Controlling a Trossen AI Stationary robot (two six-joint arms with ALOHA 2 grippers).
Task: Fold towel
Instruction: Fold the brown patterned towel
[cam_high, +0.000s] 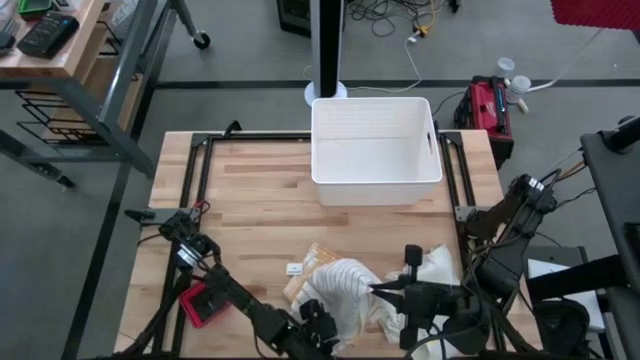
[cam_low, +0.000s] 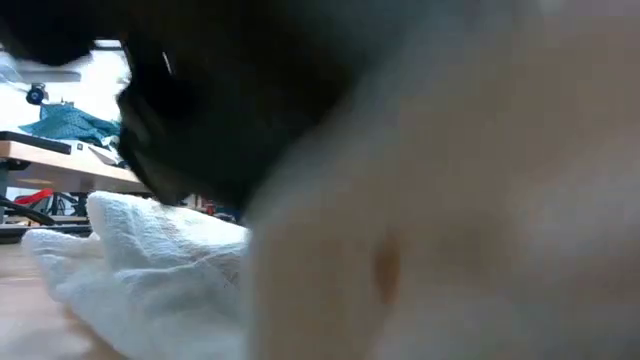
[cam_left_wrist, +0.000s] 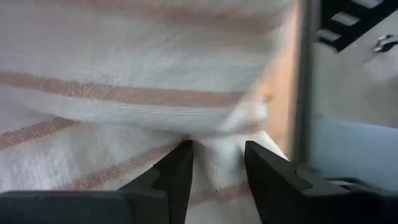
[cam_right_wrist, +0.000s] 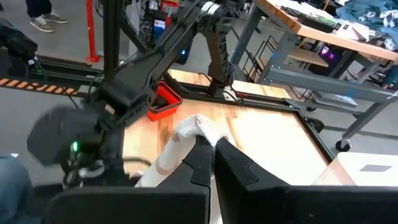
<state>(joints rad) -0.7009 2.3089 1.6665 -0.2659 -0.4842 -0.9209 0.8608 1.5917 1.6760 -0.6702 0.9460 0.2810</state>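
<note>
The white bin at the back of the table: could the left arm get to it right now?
Probably not straight away. The white bin has bare table in front of it, but the left gripper is at the near edge, its jaws around a fold of the towel.

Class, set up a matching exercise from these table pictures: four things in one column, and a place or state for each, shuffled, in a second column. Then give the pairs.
Things
1. white rectangular plastic bin
2. cream towel with orange stripes
3. small red tray
4. right end effector

Places or states
A. crumpled near the table's front edge
B. pinched shut on cloth
C. at the table's far edge
D. beside the left arm, front left

Pairs: 1-C, 2-A, 3-D, 4-B
</note>
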